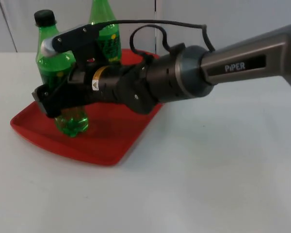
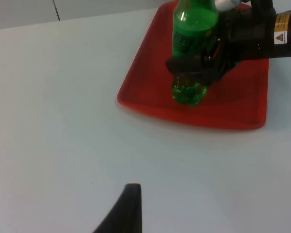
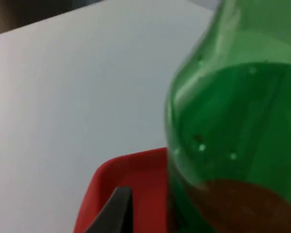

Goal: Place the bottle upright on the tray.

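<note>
My right tool [image 1: 51,99] was open around the green bottle [image 1: 70,119], which stood upright, base on the red tray's [image 1: 106,141] near-left part; withdrawal meant backing off rightward. My left tool [image 2: 128,208] waited over the counter [image 1: 223,170].

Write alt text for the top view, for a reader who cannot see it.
The right gripper is open around a green bottle with a black cap, standing upright on a red tray on a white table. A second green bottle stands at the tray's far edge.
</note>
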Robot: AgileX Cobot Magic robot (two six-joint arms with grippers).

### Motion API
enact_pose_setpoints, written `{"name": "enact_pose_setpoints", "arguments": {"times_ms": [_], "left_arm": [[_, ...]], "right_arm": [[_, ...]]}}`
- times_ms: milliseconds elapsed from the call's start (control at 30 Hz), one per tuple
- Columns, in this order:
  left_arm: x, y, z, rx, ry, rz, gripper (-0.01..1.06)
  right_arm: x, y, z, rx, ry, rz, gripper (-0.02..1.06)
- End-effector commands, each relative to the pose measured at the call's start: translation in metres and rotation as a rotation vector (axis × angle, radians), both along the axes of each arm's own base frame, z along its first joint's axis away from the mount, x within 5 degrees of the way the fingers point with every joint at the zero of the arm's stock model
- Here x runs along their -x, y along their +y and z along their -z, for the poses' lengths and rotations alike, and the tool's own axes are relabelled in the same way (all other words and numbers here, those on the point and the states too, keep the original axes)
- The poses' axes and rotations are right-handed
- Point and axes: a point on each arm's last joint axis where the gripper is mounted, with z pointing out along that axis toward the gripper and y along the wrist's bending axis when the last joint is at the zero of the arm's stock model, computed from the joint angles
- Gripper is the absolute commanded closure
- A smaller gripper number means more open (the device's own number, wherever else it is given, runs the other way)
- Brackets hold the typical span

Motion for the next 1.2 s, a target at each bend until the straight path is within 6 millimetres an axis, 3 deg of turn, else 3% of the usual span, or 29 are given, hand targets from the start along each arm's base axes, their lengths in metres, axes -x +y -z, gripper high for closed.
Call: {"name": "enact_pose_setpoints", "arguments": {"times_ms": [0,267,867,1033,1167], "left_arm": [[0.0,0.0,0.001,0.005,-0.002,0.001,0.07],[0.0,0.0,0.001,0.005,-0.002,0.001,0.07],[0.0,0.0,0.001,0.005,-0.002,0.001,0.07],[0.0,0.0,0.001,0.005,-0.002,0.001,0.07],[0.0,0.0,0.001,0.005,-0.002,0.001,0.07]], "right_arm": [[0.007,0.004,-0.013,0.028,0.011,-0.008,-0.01],[0.027,0.008,-0.025,0.093,0.071,-0.021,-0.01],[0.037,-0.014,-0.061,0.287,0.216,0.043,-0.01],[0.05,-0.031,-0.076,0.306,0.23,0.044,-0.01],[0.072,-0.057,-0.097,0.322,0.242,0.043,-0.01]]}}
